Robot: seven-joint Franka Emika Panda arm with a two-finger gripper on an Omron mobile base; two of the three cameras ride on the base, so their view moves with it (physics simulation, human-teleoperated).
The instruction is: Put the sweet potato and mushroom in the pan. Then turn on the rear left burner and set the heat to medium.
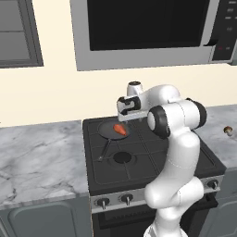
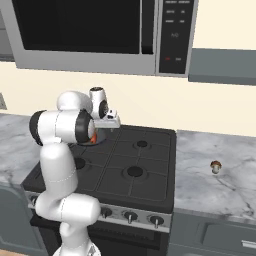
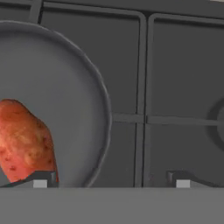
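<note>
- Black gas stove set into a grey marbled counter; counter runs on both sides of the stove.
- Cream wall behind the stove; steel microwave with a dark door hangs above the stove, control panel on its right end. Panel markings too small to read.
- Grey cabinet up on the wall left of the microwave; another grey cabinet to its right.
- Row of knobs along the stove front; grey drawer fronts under the counter.
- No brand or readable writing anywhere.
- Pan sits on the stove's rear left burner, thin handle pointing toward the stove front.
- Sweet potato lies inside the pan, right of pan centre; hand view shows it on the pan floor near the rim.
- Mushroom lies on its side on the counter right of the stove, well apart from the pan.
- Hand hovers just above the pan's rear right edge, pointing down.
- Hand is spread apart, nothing between the fingertips; one tip is over the sweet potato's end, the other over the stove grate outside the pan. Cannot tell if the tip touches the sweet potato.
</note>
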